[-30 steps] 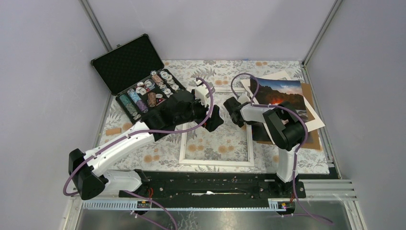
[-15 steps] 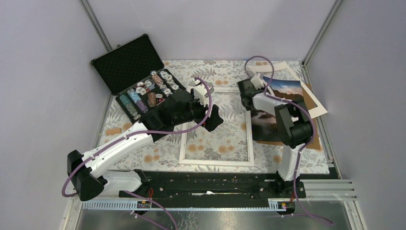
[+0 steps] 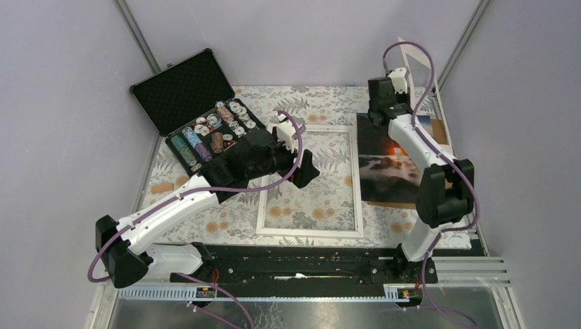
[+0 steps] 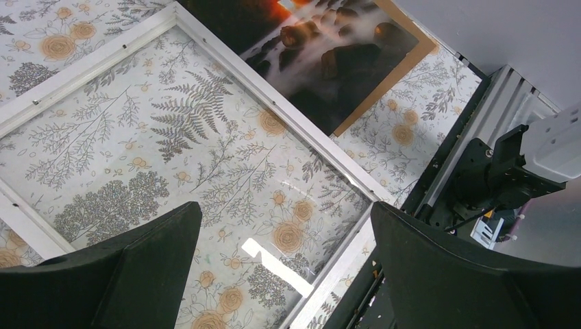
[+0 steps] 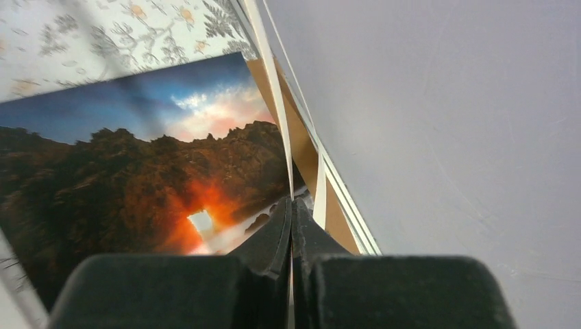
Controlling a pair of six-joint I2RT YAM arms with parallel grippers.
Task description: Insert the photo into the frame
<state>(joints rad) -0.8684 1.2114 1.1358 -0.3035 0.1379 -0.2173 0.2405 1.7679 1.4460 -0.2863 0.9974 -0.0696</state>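
Floral table [image 3: 322,96]: right gripper [image 5: 292,202] clenched on white sheet [image 5: 275,116], far right, should lift it off the photo [image 5: 137,157] gently; left gripper [image 4: 282,212] released.

Your overhead view is bright and even, lit softly from above. Shadows on the tablecloth [image 3: 226,221] are faint, and everything there is in focus. On the left wrist camera you get a white streak of glare on the glass of the frame [image 4: 274,96], and the close left fingers [image 4: 137,271] are dark and soft. On the right wrist camera the photo [image 5: 137,171] is fairly crisp. The tablecloth corner smears, the white sheet [image 5: 276,116] shows pale, and the right fingers [image 5: 274,240] are blurred.
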